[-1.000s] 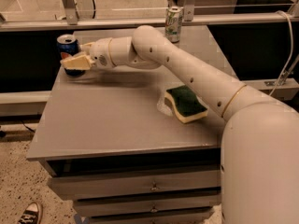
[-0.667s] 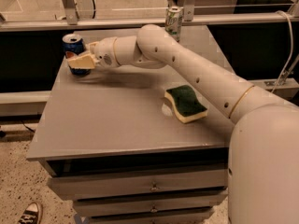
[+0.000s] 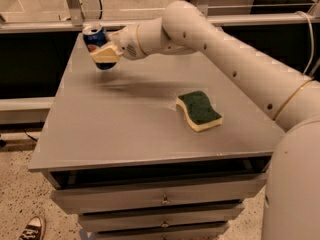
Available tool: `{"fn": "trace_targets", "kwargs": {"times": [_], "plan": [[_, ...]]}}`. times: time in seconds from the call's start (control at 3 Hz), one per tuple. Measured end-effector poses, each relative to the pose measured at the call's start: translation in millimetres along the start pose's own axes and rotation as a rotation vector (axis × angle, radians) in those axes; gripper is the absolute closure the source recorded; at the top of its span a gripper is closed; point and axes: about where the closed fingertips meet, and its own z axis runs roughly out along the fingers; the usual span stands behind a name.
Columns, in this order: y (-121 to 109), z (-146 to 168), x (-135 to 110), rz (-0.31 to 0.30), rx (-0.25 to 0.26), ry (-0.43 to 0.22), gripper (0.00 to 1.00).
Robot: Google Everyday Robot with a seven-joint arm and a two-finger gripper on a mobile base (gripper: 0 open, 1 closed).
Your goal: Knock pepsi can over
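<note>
The pepsi can (image 3: 95, 38), blue with a silver top and a red-white-blue logo, is held in the air above the far left corner of the grey table (image 3: 125, 134). It leans slightly, top toward the left. My gripper (image 3: 105, 54) is at the end of the white arm that reaches in from the right. It grips the can's front and right side and covers the can's lower part. The can's base is off the table.
A green-and-yellow sponge (image 3: 200, 111) lies on the right half of the table. Drawers (image 3: 160, 200) sit under the tabletop. A metal rail (image 3: 40, 26) runs behind the table. A shoe (image 3: 32, 229) shows on the floor at bottom left.
The can is higher and further right. The gripper has closed on and lifted the can, which now leans. The pale can at the back is now hidden behind the arm.
</note>
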Motion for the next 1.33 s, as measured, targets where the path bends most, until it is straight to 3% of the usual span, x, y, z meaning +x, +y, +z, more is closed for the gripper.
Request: {"fn": "trace_targets", "kwargs": {"times": [0.33, 0.67, 1.0, 1.33], "plan": [[-12.4, -33.1, 0.3, -0.039, 0.015, 0.141, 1.0], [-19.6, -60.0, 15.2, -0.041, -0.004, 0.31, 1.0], [-15.3, -76.0, 36.2, -0.03, -0.054, 0.48, 1.0], [10.6, -79.9, 63.1, -0.026, -0.211, 0.643, 0.75]]}}
